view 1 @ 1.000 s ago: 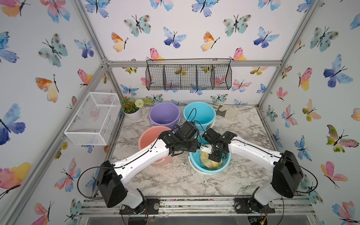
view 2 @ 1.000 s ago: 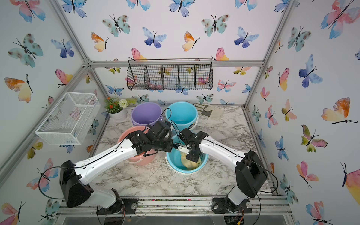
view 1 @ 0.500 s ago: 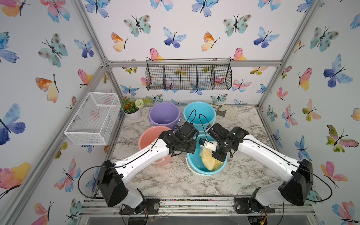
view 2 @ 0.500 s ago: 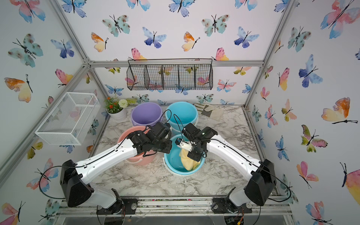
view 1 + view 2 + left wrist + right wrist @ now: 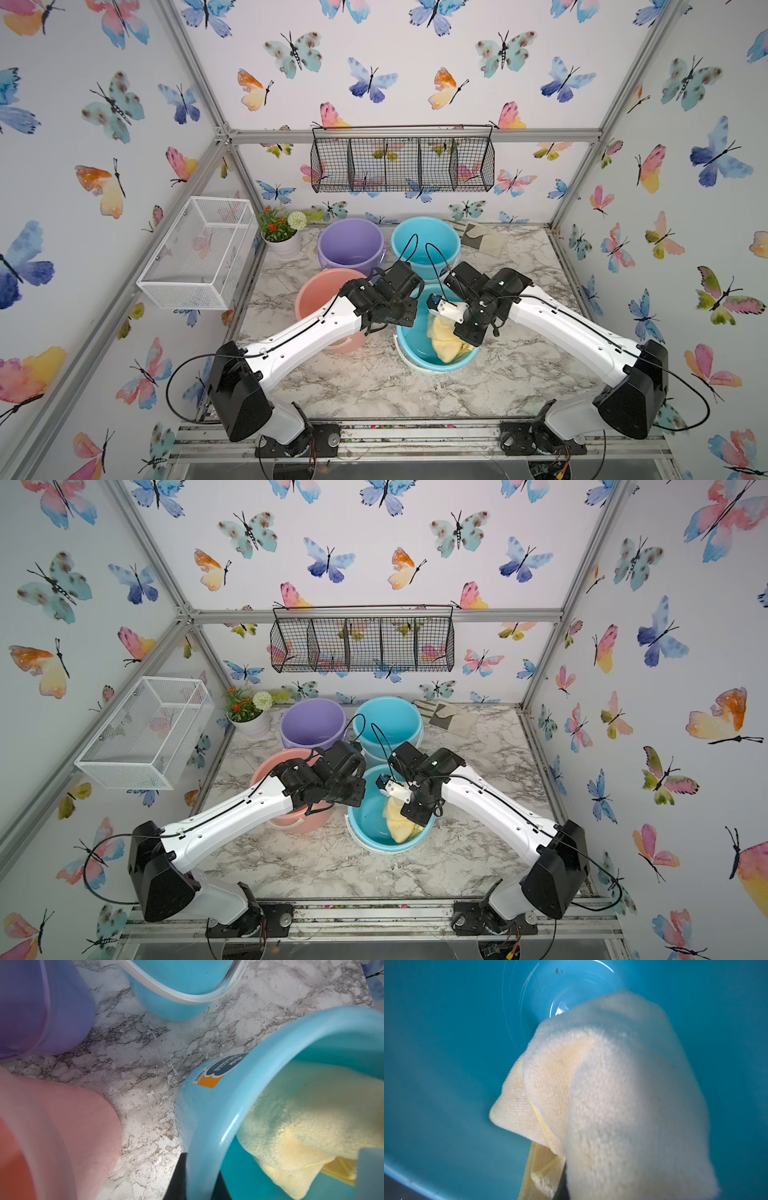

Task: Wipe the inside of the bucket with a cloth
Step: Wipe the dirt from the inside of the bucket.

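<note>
Moved: over the last second your right arm has lifted and its elbow has swung outward. The cloth [image 5: 446, 345], bunched low a second ago, now hangs long. Your left arm has hardly shifted.
Right end effector [image 5: 437, 312]: pressed together on the cloth's top edge, above the mouth of the bucket [image 5: 411, 347].
Left end effector [image 5: 200, 1186]: clamped on the bucket's rim, one dark finger outside the wall and one inside.
Cloth position: inside the near blue bucket, against the wall on your right arm's side.
Key relation: the cloth lies straight below the right end effector, its long axis running from the pinch down toward the bucket floor. That arm is the nearer one, so the next stroke likely goes down and along the wall.
Right wrist only: the bare floor and small dark specks [image 5: 556, 970] beyond the cloth's folds.
Left wrist only: the rim grip and a sticker [image 5: 216, 1072] on the outer wall, both hidden in both top views.
Neighbours: the pink bucket [image 5: 316, 291] is just beside the bucket. The beige cloth [image 5: 484, 241] is well apart at the back of the table [image 5: 374, 386].
</note>
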Robot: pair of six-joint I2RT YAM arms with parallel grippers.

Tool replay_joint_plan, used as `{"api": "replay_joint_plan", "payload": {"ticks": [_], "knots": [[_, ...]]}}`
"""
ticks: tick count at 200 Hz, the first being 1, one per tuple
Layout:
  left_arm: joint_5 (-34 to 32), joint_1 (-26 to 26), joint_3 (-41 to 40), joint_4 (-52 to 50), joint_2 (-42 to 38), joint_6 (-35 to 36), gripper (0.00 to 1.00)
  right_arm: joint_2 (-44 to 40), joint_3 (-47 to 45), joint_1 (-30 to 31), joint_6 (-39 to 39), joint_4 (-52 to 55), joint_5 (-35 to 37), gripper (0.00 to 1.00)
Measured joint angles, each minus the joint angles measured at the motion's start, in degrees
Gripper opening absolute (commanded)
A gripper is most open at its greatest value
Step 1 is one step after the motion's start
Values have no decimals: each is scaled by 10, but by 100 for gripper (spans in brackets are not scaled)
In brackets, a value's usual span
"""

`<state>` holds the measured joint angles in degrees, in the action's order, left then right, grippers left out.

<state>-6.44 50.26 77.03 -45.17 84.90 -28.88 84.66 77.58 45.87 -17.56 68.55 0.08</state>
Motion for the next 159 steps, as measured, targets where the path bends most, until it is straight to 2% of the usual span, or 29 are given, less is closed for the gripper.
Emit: {"api": "replay_joint_plan", "payload": {"ticks": [37, 122, 159], "knots": [[3, 1, 2, 4, 0, 0, 0, 19, -26, 3, 0, -15, -7, 2], [17, 2, 14, 10, -1, -6, 0, 187, -55, 14, -7, -124, -16, 2], [8, 1, 13, 6, -1, -9, 0, 214, -59, 17, -7, -175, -17, 2]]}}
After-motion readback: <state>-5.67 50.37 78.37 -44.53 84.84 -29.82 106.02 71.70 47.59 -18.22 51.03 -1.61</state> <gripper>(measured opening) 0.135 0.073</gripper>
